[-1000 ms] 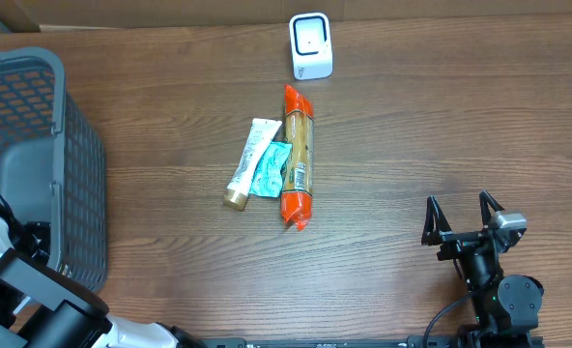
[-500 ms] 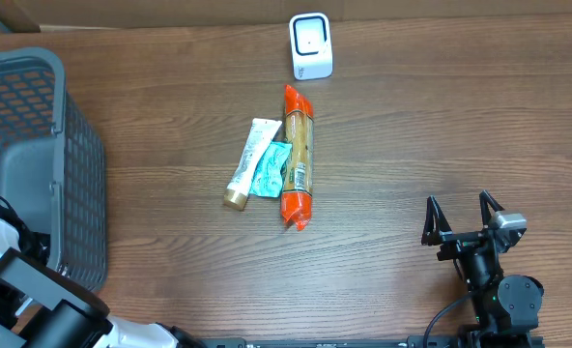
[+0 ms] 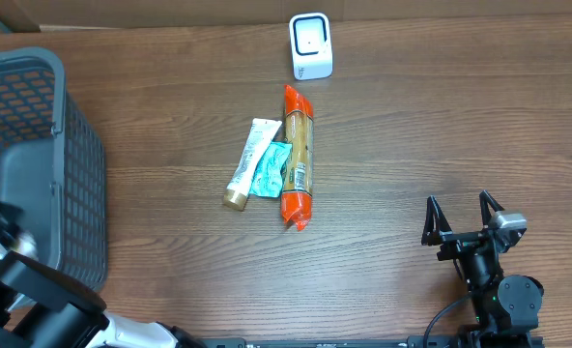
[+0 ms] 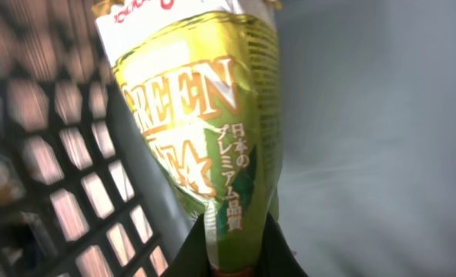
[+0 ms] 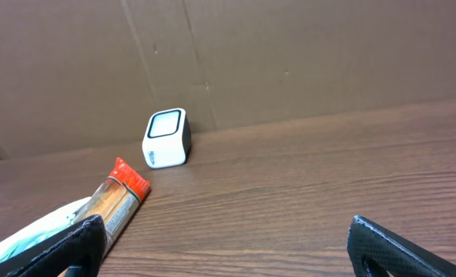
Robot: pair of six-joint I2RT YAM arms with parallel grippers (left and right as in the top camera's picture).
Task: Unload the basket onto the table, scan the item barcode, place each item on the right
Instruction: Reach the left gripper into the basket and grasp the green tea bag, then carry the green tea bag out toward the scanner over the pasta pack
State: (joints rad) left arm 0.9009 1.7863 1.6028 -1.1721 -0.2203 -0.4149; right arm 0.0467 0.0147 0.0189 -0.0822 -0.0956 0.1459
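Because the left claw [image 4: 236, 246] is clamped shut on the narrow end of the green-and-gold foil tea packet [image 4: 197, 115], the coming move turns on where that packet sits from the small white box-shaped scanner [image 3: 311, 45]. It hangs inside the grey plastic mesh basket [image 3: 78, 164], far left of the scanner and much nearer the robot. The packet's long axis runs straight out from the fingertips, with its printed face towards the wrist camera and the basket's mesh wall just beside it. No barcode shows on that face; it may be on the back, but I cannot tell.

A little left of the scanner and nearer the robot, a white tube with a gold cap [image 3: 246, 164], a teal sachet [image 3: 271, 169] and a long clear packet with orange ends [image 3: 297, 157] lie touching on the brown wooden table [image 3: 441, 116]. The scanner's window faces up and towards the robot.

Right of the scanner and well apart from it, the right claw [image 3: 457, 208] stands with jaws wide and empty. The left arm alone has the item, so the carry to the scanner looks to be its job.
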